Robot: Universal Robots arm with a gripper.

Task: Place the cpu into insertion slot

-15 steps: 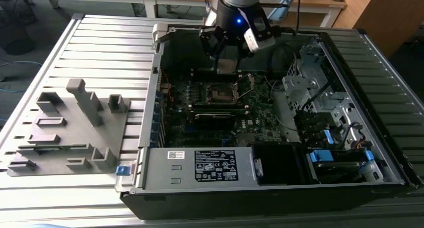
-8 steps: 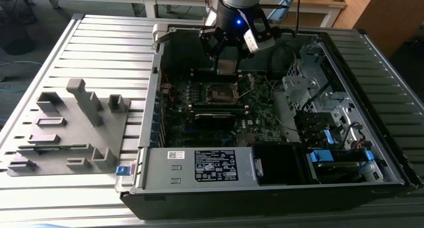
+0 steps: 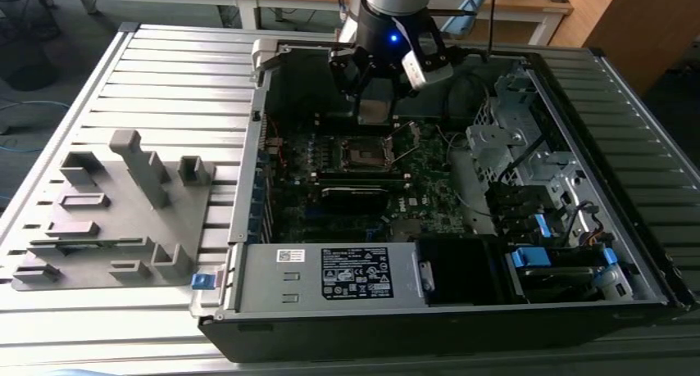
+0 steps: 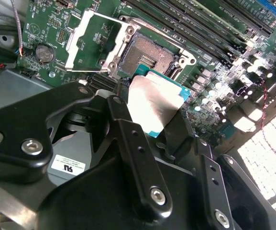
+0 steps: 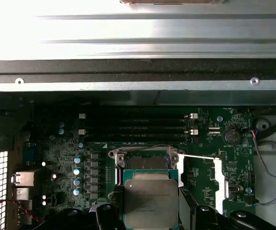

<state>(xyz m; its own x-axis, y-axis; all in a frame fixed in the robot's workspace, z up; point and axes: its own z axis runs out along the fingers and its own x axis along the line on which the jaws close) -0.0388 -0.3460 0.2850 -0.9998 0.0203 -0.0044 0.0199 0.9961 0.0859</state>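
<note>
The thin square silver-grey cpu (image 5: 151, 201) is pinched between the jaws, held just short of the open silvery-framed insertion slot (image 5: 145, 162). Its corners should be aligned and it should be kept level.

An open computer case (image 3: 438, 333) is laid flat on a slatted metal table (image 3: 175, 65). A grey labelled power-supply box (image 3: 328, 275) is mounted inside the case. A grey plastic block (image 3: 110, 220) with cut-out pockets is set beside the case, on the exterior view's left.
</note>
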